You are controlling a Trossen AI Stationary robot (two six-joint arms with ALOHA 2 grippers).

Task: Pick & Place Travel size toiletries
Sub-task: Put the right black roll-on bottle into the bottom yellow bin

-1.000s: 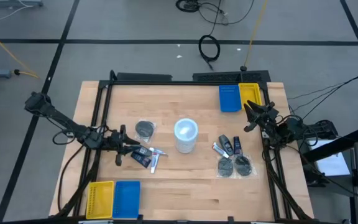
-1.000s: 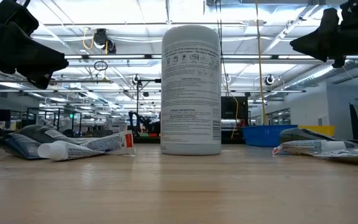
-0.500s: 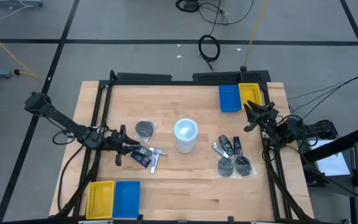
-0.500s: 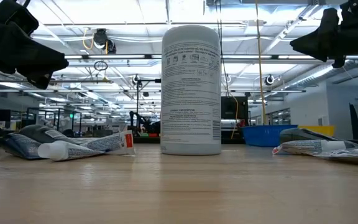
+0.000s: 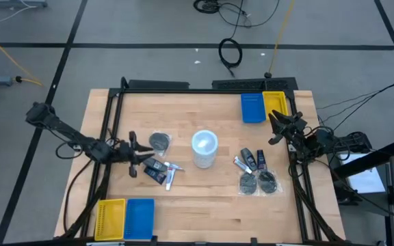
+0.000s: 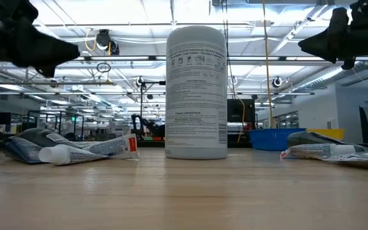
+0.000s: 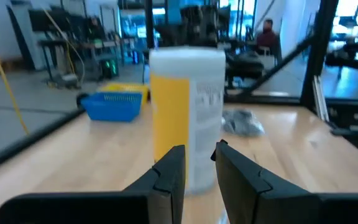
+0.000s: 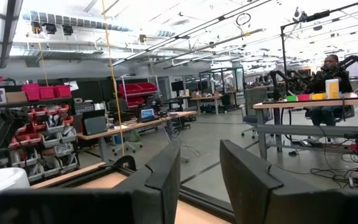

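The travel size toiletries lie in two groups on the wooden table. Left of the white cylinder [image 5: 204, 147] are a dark disc [image 5: 159, 141] and tubes [image 5: 164, 170]. Right of it are small bottles and a tube [image 5: 252, 160] and two discs [image 5: 257, 182]. In the low view the left tubes [image 6: 75, 151] lie flat. My left gripper [image 5: 144, 156] [image 7: 197, 149] hovers just left of the left group, pointing at the cylinder [image 7: 188, 118], fingers a narrow gap apart, empty. My right gripper [image 5: 273, 127] [image 8: 199, 144] waits above the table's right edge, narrowly open, empty.
A blue tray [image 5: 252, 107] and a yellow tray [image 5: 275, 102] sit at the far right of the table; a yellow tray [image 5: 111, 217] and a blue tray [image 5: 140, 217] sit at the near left. The tall cylinder stands mid-table between the two groups. Bare wood lies along the near edge.
My left gripper has shifted a little toward the table's far edge and the white cylinder, staying above the table. Its finger gap is unchanged. The toiletries and my right arm have not moved.
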